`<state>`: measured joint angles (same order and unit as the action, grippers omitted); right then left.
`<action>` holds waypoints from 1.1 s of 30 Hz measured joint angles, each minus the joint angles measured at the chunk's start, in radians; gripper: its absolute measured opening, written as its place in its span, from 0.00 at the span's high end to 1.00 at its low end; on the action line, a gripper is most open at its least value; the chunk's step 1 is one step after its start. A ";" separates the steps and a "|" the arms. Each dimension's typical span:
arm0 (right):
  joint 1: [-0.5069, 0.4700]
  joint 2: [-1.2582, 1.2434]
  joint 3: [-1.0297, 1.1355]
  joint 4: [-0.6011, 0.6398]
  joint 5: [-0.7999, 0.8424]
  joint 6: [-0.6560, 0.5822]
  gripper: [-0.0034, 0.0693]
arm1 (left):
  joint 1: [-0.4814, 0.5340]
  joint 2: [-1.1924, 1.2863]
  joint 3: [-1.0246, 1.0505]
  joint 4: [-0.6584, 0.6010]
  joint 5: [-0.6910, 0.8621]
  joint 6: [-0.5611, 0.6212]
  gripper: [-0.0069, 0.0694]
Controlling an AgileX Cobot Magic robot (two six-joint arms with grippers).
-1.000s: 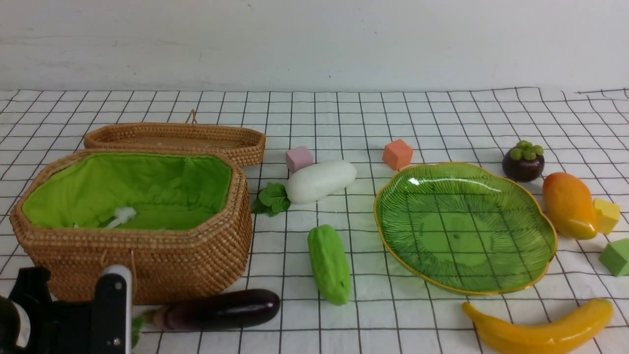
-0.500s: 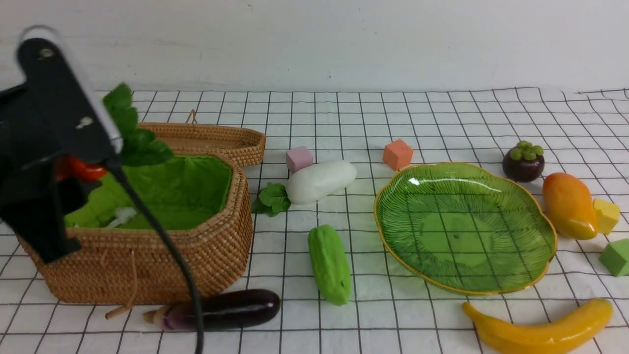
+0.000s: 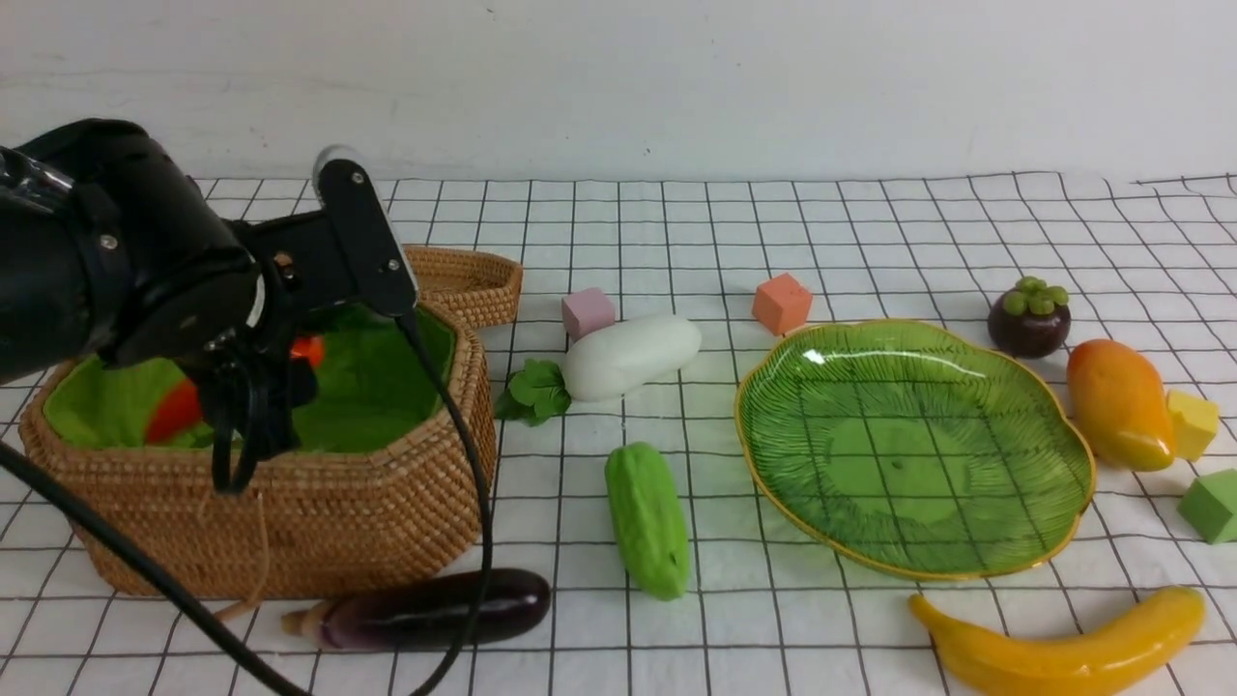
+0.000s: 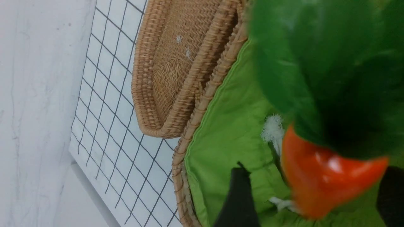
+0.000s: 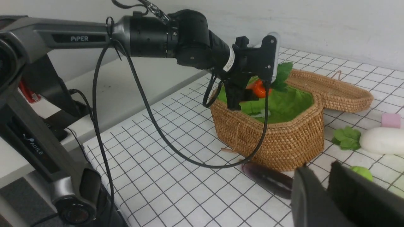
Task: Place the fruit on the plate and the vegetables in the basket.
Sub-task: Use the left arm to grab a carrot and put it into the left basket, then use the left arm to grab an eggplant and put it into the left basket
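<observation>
A: Biggest first. Why is the left arm (image 3: 97,261) stretched over the basket (image 3: 387,503)?

B: The carrot (image 3: 174,411) belongs there with the other vegetables. The left gripper (image 5: 251,94) hangs over the green lining. The carrot sits between its fingers, leaves up and tip slanting down inside the basket.

A: Gripped?

B: I judge not. The jaws stand wide, and in the left wrist view lining shows between one finger and the carrot. The carrot is blurred there, so it looks let go, or nearly.

A: Anything else in the basket?

B: Only a white tuft of thread (image 4: 273,129) on the lining, as far as I can see. The lid (image 3: 474,275) lies flat right behind the basket, clear of its opening.

A: And the plate (image 3: 918,454)?

B: It holds nothing. It sits on the checked cloth (image 3: 676,222) towards the robot's right, and the fruit lies around it, not on it. The banana (image 3: 1063,652) is in front, the mango (image 3: 1116,401) just beside its right edge, and the mangosteen (image 3: 1029,324) behind.

A: The other vegetables?

B: The eggplant (image 3: 435,609) lies just in front of the basket. The radish (image 3: 633,356) and the gourd (image 3: 647,517) lie between basket and plate.

A: The right gripper (image 5: 328,167)?

B: It is high above the table, with its fingers drawn together on nothing.

A: The little blocks?

B: A pink cube (image 3: 588,311), an orange cube (image 3: 781,303), a yellow cube (image 3: 1193,423) and a green cube (image 3: 1213,505) are scattered about. I judge they are not part of the job.
</observation>
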<state>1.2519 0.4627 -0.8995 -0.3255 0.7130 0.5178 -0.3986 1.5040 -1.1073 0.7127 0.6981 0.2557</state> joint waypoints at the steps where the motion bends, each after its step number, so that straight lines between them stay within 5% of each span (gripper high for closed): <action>1: 0.000 0.000 0.000 0.000 0.000 0.000 0.78 | 0.000 -0.001 0.000 0.000 0.000 -0.004 0.14; 4: 0.000 0.000 0.001 -0.010 0.003 0.001 0.78 | 0.000 -0.031 0.000 -0.018 0.004 -0.029 0.04; 8: 0.000 0.000 0.001 -0.011 0.004 0.003 0.78 | -0.008 -0.082 0.000 -0.096 0.031 -0.076 0.06; 13: 0.000 0.000 0.001 -0.003 0.037 0.003 0.77 | -0.091 -0.176 -0.001 -0.377 0.121 -0.207 0.28; 17: 0.000 0.000 0.001 0.043 0.116 0.006 0.77 | -0.298 -0.181 -0.002 -0.633 0.257 -0.028 0.64; 21: 0.000 0.000 0.001 0.090 0.168 0.008 0.77 | -0.417 -0.083 -0.002 -0.731 0.339 0.029 0.75; 25: 0.000 0.000 0.001 0.109 0.173 0.009 0.76 | -0.429 0.012 -0.002 -0.713 0.319 0.049 0.69; 30: 0.000 0.000 0.001 0.137 0.178 0.010 0.76 | -0.429 0.121 -0.002 -0.557 0.208 0.035 0.33; 33: 0.000 0.000 0.001 0.137 0.178 0.010 0.76 | -0.429 0.152 -0.002 -0.485 0.151 0.031 0.21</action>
<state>1.2519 0.4627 -0.8987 -0.1889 0.8907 0.5281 -0.8279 1.6559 -1.1092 0.2279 0.8490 0.2869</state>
